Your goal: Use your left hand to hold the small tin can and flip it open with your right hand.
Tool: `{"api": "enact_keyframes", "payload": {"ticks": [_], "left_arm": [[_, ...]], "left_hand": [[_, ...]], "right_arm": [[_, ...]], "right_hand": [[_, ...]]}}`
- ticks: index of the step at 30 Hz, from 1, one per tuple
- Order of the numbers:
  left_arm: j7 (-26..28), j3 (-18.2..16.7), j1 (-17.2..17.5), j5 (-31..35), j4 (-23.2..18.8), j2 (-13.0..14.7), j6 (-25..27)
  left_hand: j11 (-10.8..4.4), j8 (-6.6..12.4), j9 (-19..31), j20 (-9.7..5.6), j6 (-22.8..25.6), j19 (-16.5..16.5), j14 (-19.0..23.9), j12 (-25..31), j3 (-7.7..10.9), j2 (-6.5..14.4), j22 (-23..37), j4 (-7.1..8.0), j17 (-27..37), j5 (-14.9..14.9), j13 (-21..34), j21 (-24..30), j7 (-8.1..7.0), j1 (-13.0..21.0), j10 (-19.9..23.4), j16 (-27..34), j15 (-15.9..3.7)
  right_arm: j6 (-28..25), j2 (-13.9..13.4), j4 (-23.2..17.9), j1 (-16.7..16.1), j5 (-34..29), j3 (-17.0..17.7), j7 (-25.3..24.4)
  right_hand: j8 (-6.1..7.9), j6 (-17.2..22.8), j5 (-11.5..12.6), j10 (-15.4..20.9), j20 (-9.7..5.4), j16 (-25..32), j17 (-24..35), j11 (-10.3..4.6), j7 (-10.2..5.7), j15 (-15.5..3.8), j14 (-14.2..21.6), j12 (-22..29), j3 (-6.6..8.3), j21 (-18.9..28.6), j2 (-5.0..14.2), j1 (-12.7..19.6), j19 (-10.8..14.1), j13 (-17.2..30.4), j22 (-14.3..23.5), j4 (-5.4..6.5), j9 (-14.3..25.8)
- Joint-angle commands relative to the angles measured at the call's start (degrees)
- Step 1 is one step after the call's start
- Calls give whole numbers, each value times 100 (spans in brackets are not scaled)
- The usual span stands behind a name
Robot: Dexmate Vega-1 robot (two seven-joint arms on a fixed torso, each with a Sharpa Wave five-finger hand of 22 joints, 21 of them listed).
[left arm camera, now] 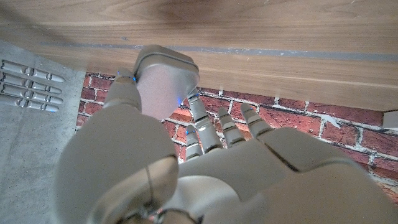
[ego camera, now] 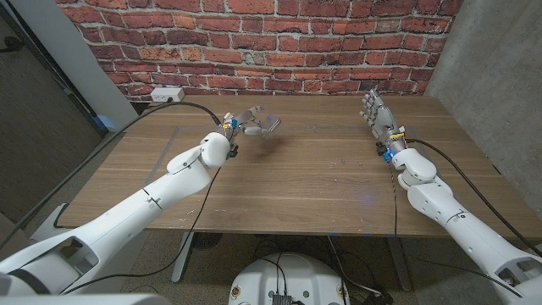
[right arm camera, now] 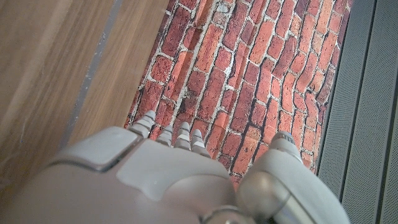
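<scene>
We are holding the small tin can in our left hand, pinched between thumb and fingers above the far middle part of the wooden bench, near its far edge by the brick wall. Our right hand is standing over the far right side, holding nothing, fingers loosely apart, well apart from the can, with bare bench between.
</scene>
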Motion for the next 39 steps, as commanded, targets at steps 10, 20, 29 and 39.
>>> {"api": "enact_keyframes", "payload": {"ticks": [10, 20, 29, 39], "left_arm": [[-217, -31, -535, -1460, 1415, -466, -1820], [-185, -76, -570, -1752, 1708, -568, -2383], [-371, -102, -594, -2060, 1873, -633, -2783], [-705, -120, -655, -2527, 2212, -804, -3133]], "left_hand": [[-338, -67, 2, 51, -253, -48, -177, -182, -16, 63, 18, 90, 32, 36, -45, -28, 50, -57, 157, -38, -617], [-341, 3, -3, 1, -130, -21, -57, -197, -48, 59, 19, 129, 27, 50, -41, -17, 19, -122, 242, 21, -700], [-343, 35, -6, -53, -43, -18, -17, -182, -55, 48, 17, 123, 16, 59, -34, -19, 22, -116, 352, 29, -736], [-345, 40, -8, -93, -13, -31, -20, -181, -50, 62, 16, 122, 9, 66, -28, -26, 19, -105, 425, 21, -740]], "right_arm": [[-794, -430, -902, -274, -697, -126, -842], [-823, -430, -960, -298, -700, -91, -899], [-882, -521, -1136, -320, -824, -87, -953], [-1383, -720, -1629, -400, -854, -118, -997]], "right_hand": [[51, -19, -23, 1356, 104, 83, 25, 6, -14, 100, 168, 568, 1, 28, 78, 109, -116, 120, 24, -101, 35], [55, -14, -27, 1365, 146, 85, 27, 90, -21, 126, 210, 578, -3, 35, 70, 124, -97, 138, 24, -116, 36], [54, -20, -29, 1279, 242, 131, 30, 143, -19, 237, 404, 556, -7, 105, 62, 147, 120, 163, 22, -136, 37], [53, -34, -25, 1231, 298, 113, 28, 230, -17, 267, 422, 544, 13, 112, 68, 212, 192, 176, 20, -170, 38]]}}
